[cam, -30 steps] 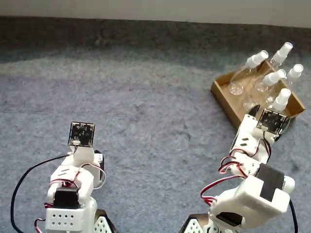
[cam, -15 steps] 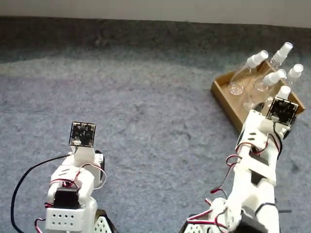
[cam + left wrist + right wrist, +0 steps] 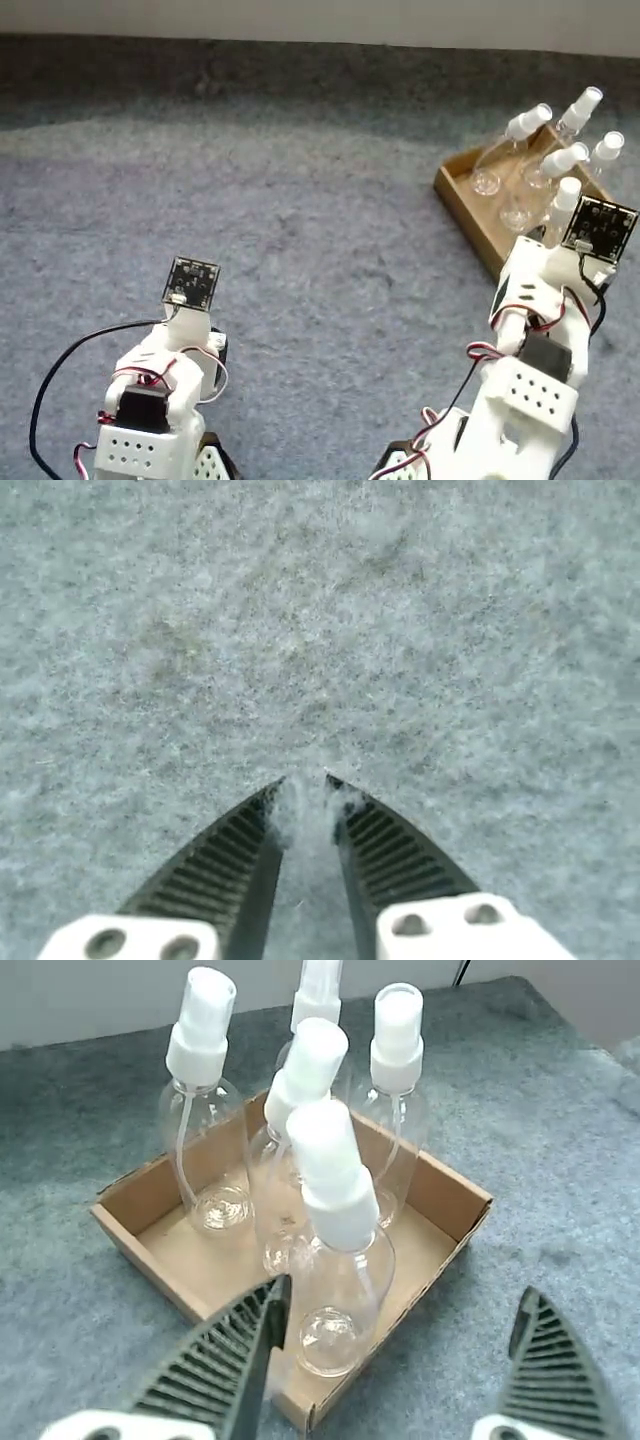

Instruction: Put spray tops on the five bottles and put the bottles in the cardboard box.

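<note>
- Bottles (image 3: 540, 175), five in number, all stand inside the cardboard box (image 3: 462, 215), and each one carries a white spray top (image 3: 528, 122) on its neck.
- The cardboard box lies at the far right of the grey felt table (image 3: 300, 220), with one corner turned toward the arms.
- The nearest bottle (image 3: 340, 1280) stands in the near corner of the box. The other four are grouped close behind it.
- The right arm (image 3: 535, 330) is stretched from the near right edge forward to the box, and its wrist is over the near side of the box.
- The right gripper (image 3: 402, 1290) is spread wide and grasps nothing. The nearest bottle is seen in the gap between the two fingers, closer to one of them. I cannot tell if that finger touches the box wall.
- The left arm (image 3: 160, 385) is folded at the near left, well apart from the box, with the wrist pointed down to the felt.
- The left gripper (image 3: 305, 780) hangs just above the felt. Its two fingers are drawn together with only a thin slit between them, and nothing is inside.
</note>
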`<state>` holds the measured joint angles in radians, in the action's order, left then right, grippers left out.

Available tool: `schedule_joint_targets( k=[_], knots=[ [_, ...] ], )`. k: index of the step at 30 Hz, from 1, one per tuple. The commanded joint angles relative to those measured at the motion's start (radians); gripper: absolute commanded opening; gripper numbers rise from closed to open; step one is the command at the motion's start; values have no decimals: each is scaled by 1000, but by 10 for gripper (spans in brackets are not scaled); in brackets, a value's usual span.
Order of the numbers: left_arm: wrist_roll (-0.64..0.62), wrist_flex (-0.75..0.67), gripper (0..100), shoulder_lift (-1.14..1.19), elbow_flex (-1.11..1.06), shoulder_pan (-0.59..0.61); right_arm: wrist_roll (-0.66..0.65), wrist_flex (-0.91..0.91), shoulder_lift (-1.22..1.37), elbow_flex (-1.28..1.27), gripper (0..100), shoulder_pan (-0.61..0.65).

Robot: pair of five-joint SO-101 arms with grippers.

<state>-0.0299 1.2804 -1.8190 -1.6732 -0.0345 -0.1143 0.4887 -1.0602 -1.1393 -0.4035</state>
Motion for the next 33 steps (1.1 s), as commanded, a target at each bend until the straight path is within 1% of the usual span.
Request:
schedule_joint_targets(
  k=[1, 5, 11, 17, 22, 28, 33],
  knots=[
    [8, 6, 5, -8, -21, -19, 2, 101, -90, 120, 303, -5],
    [8, 41, 5, -8, -21, -19, 2, 208, -139, 186, 303, 7],
    [5, 40, 5, -8, -21, -16, 8, 435, -171, 277, 303, 122],
    [6, 40, 5, -8, -21, 101, 3, 682, -174, 371, 303, 257],
    [6, 40, 5, -8, -21, 200, 3, 826, -176, 463, 303, 343],
    [6, 40, 7, -8, -21, 203, 8, 990, -176, 601, 303, 463],
    [6, 40, 7, -8, -21, 206, 8, 1132, -177, 704, 303, 519]
  ],
)
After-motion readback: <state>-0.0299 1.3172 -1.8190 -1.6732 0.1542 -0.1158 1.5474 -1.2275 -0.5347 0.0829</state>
